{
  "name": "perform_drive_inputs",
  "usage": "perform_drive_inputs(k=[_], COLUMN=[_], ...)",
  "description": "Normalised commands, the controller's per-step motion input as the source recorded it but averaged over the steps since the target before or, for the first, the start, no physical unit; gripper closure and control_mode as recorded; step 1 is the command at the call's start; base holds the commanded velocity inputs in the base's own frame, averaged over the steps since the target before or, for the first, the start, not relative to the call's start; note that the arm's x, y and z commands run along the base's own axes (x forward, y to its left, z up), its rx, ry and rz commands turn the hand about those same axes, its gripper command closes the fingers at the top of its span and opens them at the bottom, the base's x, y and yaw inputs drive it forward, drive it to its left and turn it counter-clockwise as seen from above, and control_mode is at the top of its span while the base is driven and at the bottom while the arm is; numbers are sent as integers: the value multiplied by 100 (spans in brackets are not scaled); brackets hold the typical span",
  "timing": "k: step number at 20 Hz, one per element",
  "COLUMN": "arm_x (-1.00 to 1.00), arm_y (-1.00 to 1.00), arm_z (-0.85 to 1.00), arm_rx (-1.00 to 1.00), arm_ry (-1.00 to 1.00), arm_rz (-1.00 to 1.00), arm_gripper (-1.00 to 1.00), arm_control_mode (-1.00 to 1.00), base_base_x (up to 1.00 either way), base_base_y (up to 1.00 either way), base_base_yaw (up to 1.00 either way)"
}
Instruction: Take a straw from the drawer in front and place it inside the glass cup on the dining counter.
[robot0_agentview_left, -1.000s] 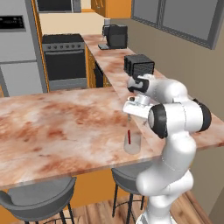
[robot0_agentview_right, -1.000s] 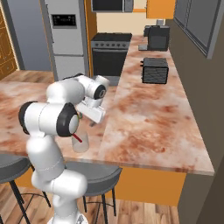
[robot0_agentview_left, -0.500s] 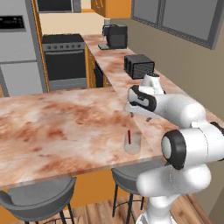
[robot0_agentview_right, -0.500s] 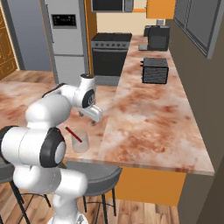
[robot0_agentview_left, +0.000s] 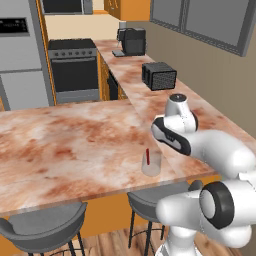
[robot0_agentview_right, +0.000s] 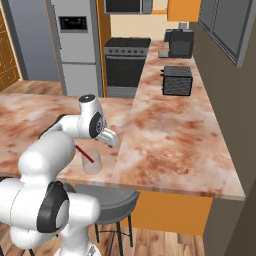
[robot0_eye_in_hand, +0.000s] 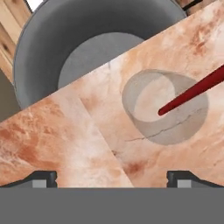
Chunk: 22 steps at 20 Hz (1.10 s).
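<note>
Above the dining counter (robot0_agentview_left: 65, 145), the arm folds low with its empty gripper (robot0_eye_in_hand: 111, 178) spread wide, looking down on the glass cup (robot0_eye_in_hand: 165, 106), where the straw (robot0_eye_in_hand: 192, 90) leans toward two o'clock.

left base view: from behind and left of the arm, looking forward and down across the counter (robot0_agentview_left: 75, 145) toward the stove (robot0_agentview_left: 75, 70) and fridge.
right base view: from behind and right of the arm, facing the same way along the side counter run to the toaster (robot0_agentview_right: 177, 80).
hand view: very near, straight down on the glass cup (robot0_eye_in_hand: 164, 107) by the counter edge, grey stool (robot0_eye_in_hand: 78, 39) below.
shared: both base views hold the cup, the red straw (robot0_agentview_right: 85, 154), stove and toaster; the hand view shares the cup and straw.
</note>
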Motion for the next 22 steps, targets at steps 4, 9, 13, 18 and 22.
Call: perform_drive_inputs(k=[4, 9, 13, 18, 22], arm_x=[-38, -43, -65, -81, -81], arm_y=[-33, -31, -36, -38, -32], arm_z=[0, 0, 0, 0, 0], arm_rx=[-7, -4, 0, 1, 2], arm_ry=[5, 6, 4, 5, 2], arm_rz=[-1, -1, 0, 0, 0], arm_gripper=[-100, -100, -100, -100, -100], arm_control_mode=[-100, -100, -100, -100, -100], base_base_x=[0, 0, 0, 0, 0], base_base_y=[0, 0, 0, 0, 0], base_base_yaw=[0, 0, 0, 0, 0])
